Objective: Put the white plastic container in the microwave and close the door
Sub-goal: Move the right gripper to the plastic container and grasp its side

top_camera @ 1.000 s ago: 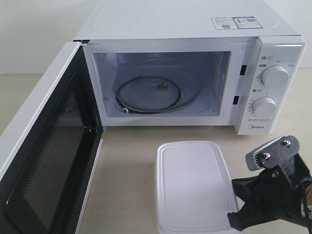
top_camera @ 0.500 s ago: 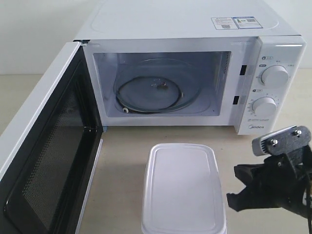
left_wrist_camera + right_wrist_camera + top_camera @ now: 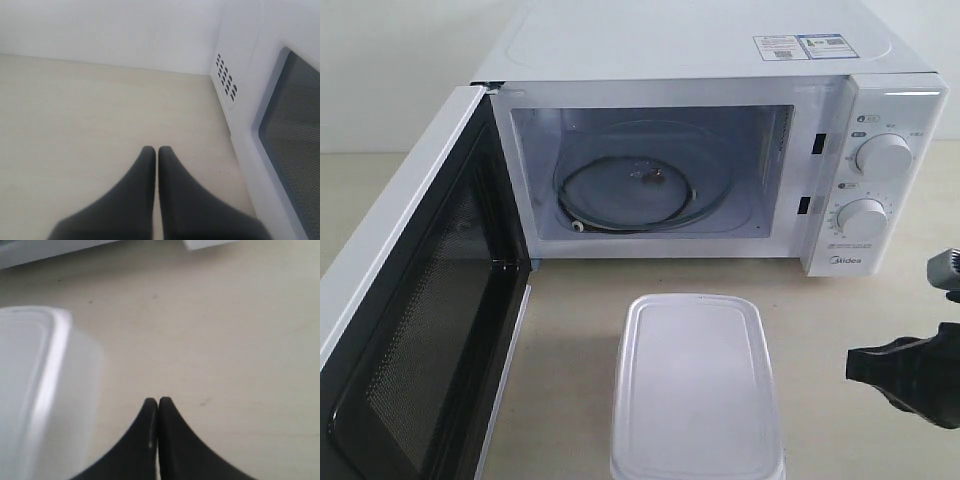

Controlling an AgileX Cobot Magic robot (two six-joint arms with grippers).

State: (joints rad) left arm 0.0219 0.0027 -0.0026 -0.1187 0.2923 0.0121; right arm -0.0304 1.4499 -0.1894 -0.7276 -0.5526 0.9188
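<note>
Container lies near right hand, not touching, on its left; hand clenched, empty.

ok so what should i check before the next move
1. Access: the door stands wide open: ok.
2. Space: the microwave cavity holds only the glass turntable: ok.
3. Load: the white plastic container sits lidded and upright in front of the opening: ok.
4. Grasp: the right gripper is shut, empty and apart from the container: not ok.
5. Door swing: the left gripper is shut beside the door's outer face; whether it is clear of the swing: cannot tell.
</note>
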